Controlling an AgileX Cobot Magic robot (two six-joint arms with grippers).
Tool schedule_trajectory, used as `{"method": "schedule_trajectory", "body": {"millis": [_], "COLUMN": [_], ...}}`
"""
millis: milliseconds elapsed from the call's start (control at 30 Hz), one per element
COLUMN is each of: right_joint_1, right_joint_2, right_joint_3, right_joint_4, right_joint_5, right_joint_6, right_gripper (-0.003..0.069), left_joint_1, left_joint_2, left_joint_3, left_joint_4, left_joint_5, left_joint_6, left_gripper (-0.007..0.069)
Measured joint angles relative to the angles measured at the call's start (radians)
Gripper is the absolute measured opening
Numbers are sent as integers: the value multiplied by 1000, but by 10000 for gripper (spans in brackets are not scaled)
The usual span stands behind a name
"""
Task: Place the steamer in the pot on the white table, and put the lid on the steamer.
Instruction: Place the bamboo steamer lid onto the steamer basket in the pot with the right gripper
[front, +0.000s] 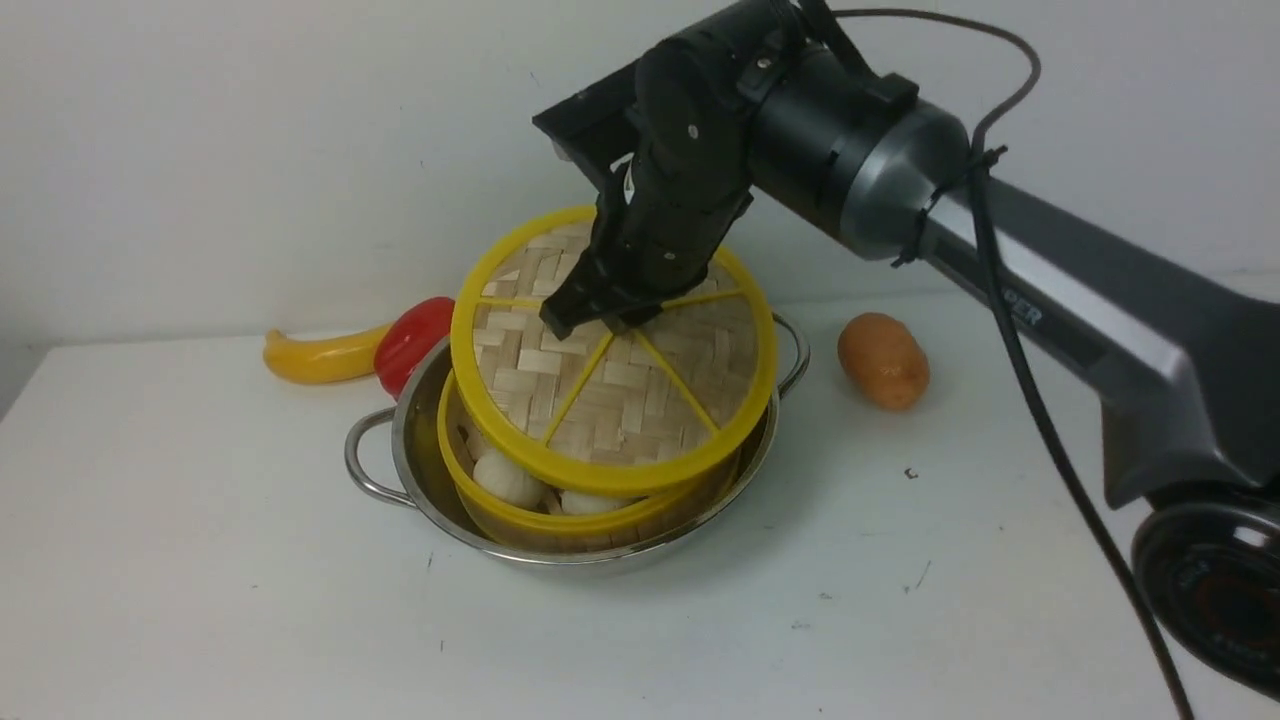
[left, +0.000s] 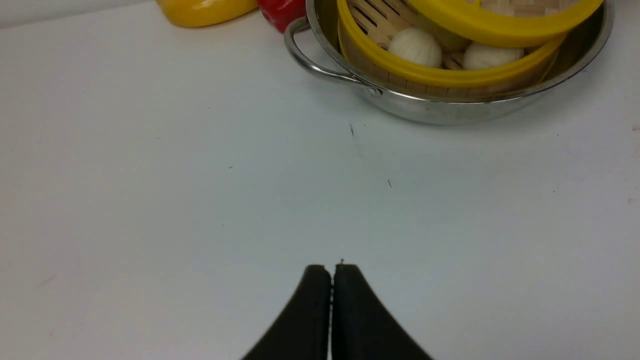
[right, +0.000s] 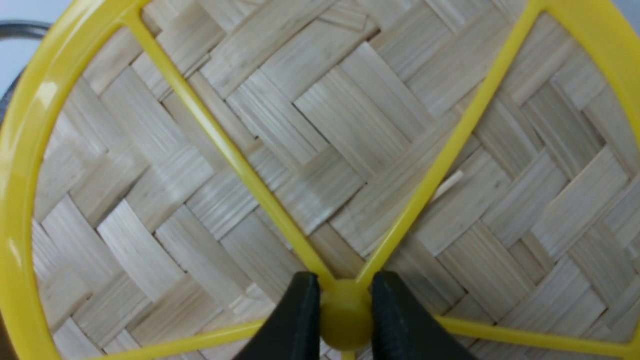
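Nearest, the left gripper (left: 332, 270) hangs over bare white table (front: 200, 560), jaws pressed together on nothing. At lower centre of the front view sits the stainless pot (front: 560, 562). The bamboo steamer (front: 560, 525) is already inside it, with white buns (front: 505, 478) showing on its slats.

So the first half looks done, and the lid step is in hand. The woven lid (front: 620, 400) hangs tilted over the steamer, its near edge low by the steamer's rim and its far edge raised. Whether the two touch is not clear. The right gripper (front: 600, 318) is clamped on the lid's yellow central hub, one finger on each side.

The next move probably calls for levelling the lid, centring it on the steamer's rim, lowering it and letting go.

Farther back lie a brown potato (front: 883, 360) at right and a red pepper (front: 412, 340) and a yellow banana (front: 320, 357) at left.

White lettering on the right arm (front: 1100, 330) reads only partly, ending in "PER".
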Motion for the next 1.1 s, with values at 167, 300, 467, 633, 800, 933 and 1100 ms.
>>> {"method": "schedule_trajectory", "body": {"millis": [167,300,467,633,800,933,1100], "right_joint_1": [0,1,1,1,1,1,1], "right_joint_2": [19,29,29,32,37,43,57], "right_joint_3": [0,0,0,0,0,0,0], "right_joint_4": [40,57,60,98,105,104,101], "right_joint_5": [0,0,0,-4,-29,-38,-60], "right_joint_6": [-29,-46,-68,-101,-115,-119,-129], "right_gripper": [144,144,144,144,144,144,144], "left_joint_1": [0,0,0,0,0,0,0], "left_joint_2": [0,0,0,0,0,0,0], "left_joint_3": [0,0,0,0,0,0,0], "left_joint_4": [0,0,0,0,0,0,0], "left_joint_5": [-2,-3,-4,-4,-4,-4,-4], "left_joint_6": [0,0,0,0,0,0,0], "left_gripper": [-1,-1,-1,-1,-1,-1,-1]}}
